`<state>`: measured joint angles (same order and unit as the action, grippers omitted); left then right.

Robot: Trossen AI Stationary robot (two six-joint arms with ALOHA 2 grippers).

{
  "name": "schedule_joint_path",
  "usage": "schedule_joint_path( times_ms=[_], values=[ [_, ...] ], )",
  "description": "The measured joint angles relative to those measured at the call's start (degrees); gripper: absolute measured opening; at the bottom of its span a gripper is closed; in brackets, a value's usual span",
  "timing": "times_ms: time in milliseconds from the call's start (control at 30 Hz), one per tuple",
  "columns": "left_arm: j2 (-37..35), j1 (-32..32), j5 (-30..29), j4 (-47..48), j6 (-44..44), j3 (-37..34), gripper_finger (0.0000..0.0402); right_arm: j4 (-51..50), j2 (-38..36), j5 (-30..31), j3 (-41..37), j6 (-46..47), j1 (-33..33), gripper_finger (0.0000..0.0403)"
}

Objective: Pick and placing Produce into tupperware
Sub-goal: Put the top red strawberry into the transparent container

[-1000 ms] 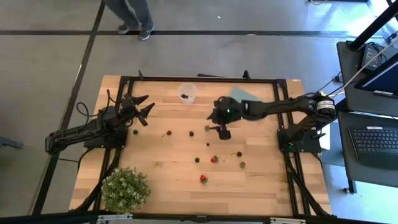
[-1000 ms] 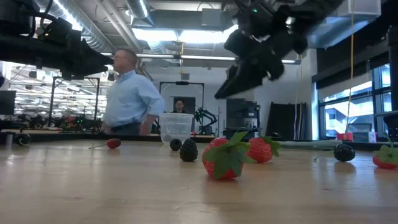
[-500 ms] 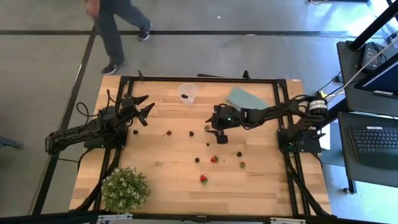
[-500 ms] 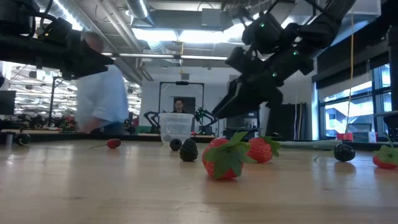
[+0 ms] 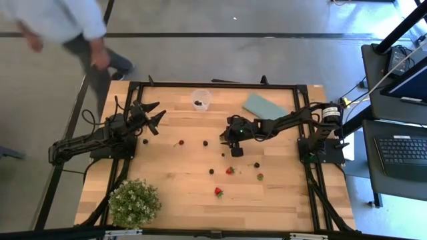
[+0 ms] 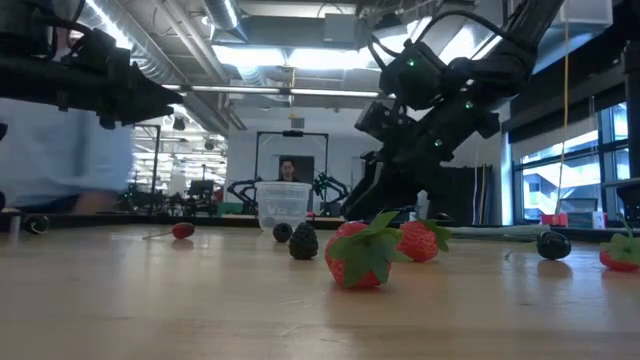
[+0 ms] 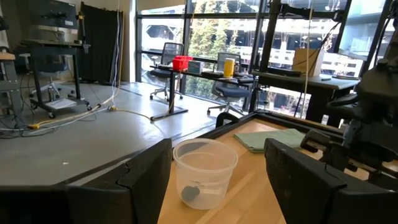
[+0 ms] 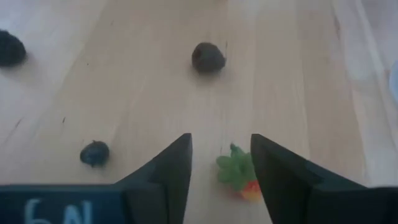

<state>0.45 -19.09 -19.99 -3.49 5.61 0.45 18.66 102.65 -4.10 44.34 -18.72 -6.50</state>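
Observation:
The tupperware (image 5: 201,99), a clear round cup with a dark berry inside, stands near the table's far edge. Produce lies scattered mid-table: red strawberries (image 5: 218,192), dark berries (image 5: 205,141) and green bits. My right gripper (image 5: 227,137) slants down close over the table. It is open, its fingers on either side of a small leafy strawberry (image 8: 239,175). My left gripper (image 5: 157,115) waits open at the left, level, facing the tupperware (image 7: 204,171). My right gripper straddles the small strawberry's leafy end (image 8: 235,167), slanting down from the table's right side. The berry lies on the table close against one finger (image 8: 280,168). I cannot tell whether that finger touches it.
A flat teal piece (image 5: 261,105) lies at the far right. A potted plant (image 5: 135,202) stands at the near left corner. Dark berries (image 8: 208,57) lie just ahead of the right gripper. A person (image 5: 67,27) moves beyond the table's far left corner.
My right gripper has come down toward the table and a little toward the left, onto the small strawberry. The person has walked leftward along the far side. No produce has moved.

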Motion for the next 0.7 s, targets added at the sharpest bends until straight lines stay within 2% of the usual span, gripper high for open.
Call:
schedule_joint_path(
  times_ms=[700],
  values=[
    [0.01, 0.00, 0.07, 0.00, 0.00, -0.01, 0.0247, 0.45, 0.22, 0.15, 0.00, 0.15, 0.00, 0.0048]
  ],
)
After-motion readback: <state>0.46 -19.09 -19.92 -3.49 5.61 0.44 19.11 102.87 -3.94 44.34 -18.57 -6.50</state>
